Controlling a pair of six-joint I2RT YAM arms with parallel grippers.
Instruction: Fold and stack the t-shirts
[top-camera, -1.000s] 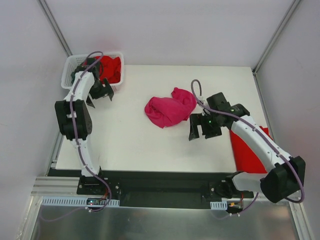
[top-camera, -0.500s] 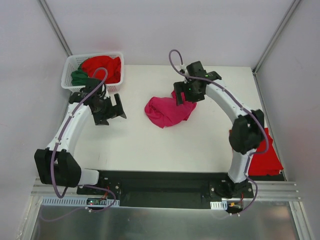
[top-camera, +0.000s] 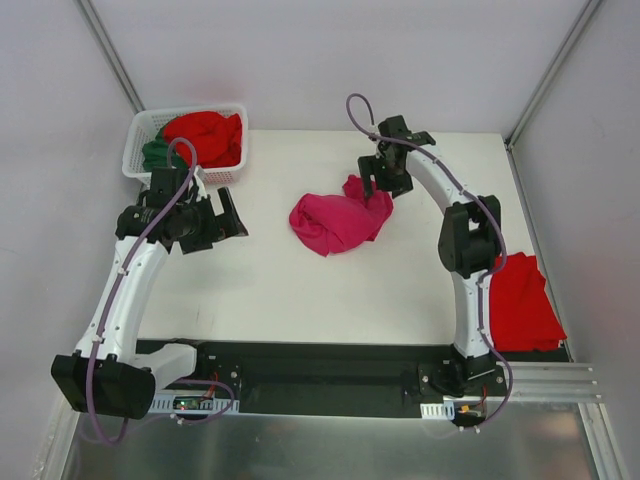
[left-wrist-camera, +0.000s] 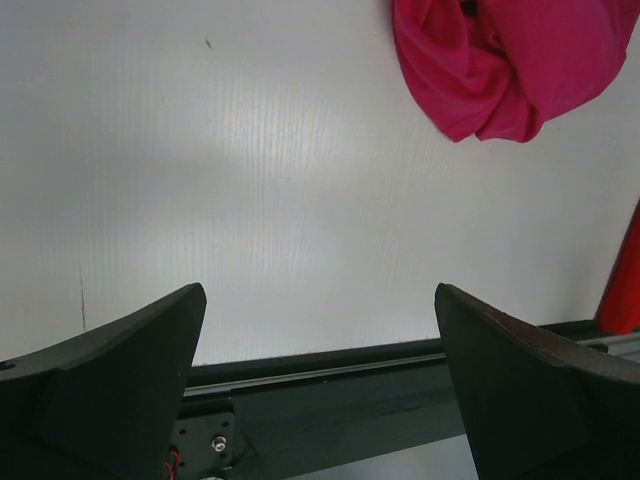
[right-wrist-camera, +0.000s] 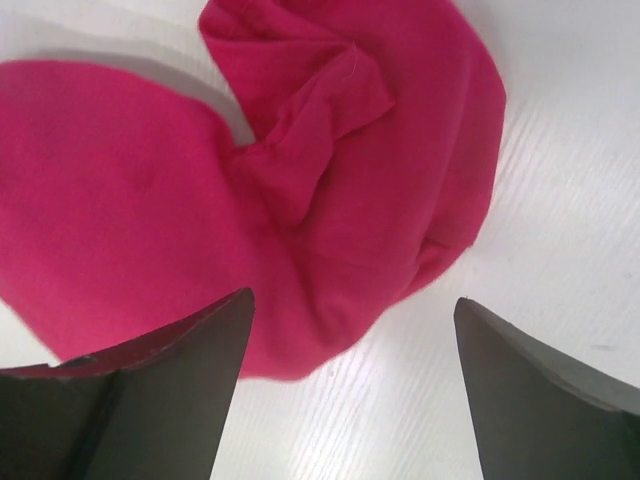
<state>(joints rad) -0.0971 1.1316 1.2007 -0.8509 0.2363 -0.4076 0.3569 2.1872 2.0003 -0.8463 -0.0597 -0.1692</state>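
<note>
Over the far edge of the pink shirt (top-camera: 335, 222), the right hand (top-camera: 379, 186) had just arrived, open and seemingly not gripping yet; folding could start.

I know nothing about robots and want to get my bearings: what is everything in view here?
pink shirt: 1, magenta, crumpled mid-table
red shirts: 2, bright red, one in the basket, one at the table's near right corner
green shirt: 1, dark green, in the basket
basket: 1, white, table's far left corner
table: 1, white
left tool: 1, black, open, above bare table
right tool: 1, black, open, over the pink shirt
</note>
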